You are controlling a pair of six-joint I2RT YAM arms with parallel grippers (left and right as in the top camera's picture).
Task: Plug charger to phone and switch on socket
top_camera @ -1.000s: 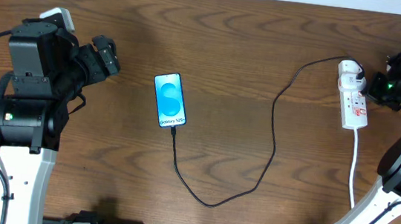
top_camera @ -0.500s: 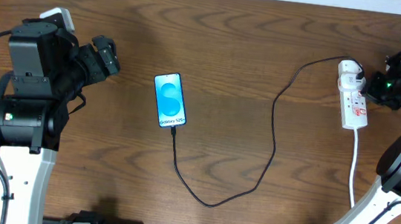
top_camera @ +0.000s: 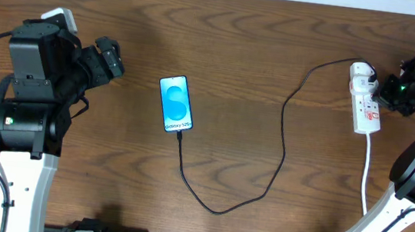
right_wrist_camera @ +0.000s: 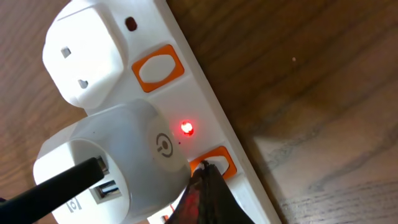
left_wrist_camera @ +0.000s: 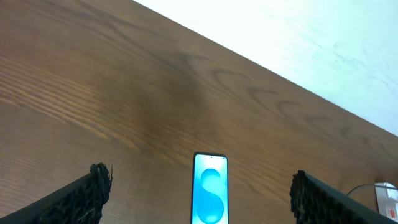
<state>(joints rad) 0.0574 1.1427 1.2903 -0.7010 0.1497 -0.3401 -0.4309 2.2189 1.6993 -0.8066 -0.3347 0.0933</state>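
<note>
The phone (top_camera: 176,103) lies face up mid-table with its blue screen lit, and it shows again in the left wrist view as phone (left_wrist_camera: 210,190). The black charger (top_camera: 282,139) runs from the phone's lower end in a loop to the white adapter (right_wrist_camera: 118,155) on the socket (top_camera: 365,102). My right gripper (right_wrist_camera: 205,180) is shut, its tips touching an orange switch (right_wrist_camera: 219,160). A red light (right_wrist_camera: 186,129) glows beside the adapter. My left gripper (top_camera: 109,59) hangs open, left of the phone, holding nothing.
The socket's thick white cord (top_camera: 366,175) runs down toward the table's front edge at the right. A second orange switch (right_wrist_camera: 158,67) and a white plug (right_wrist_camera: 87,53) sit further along the strip. A white wall (left_wrist_camera: 298,37) borders the table's far edge.
</note>
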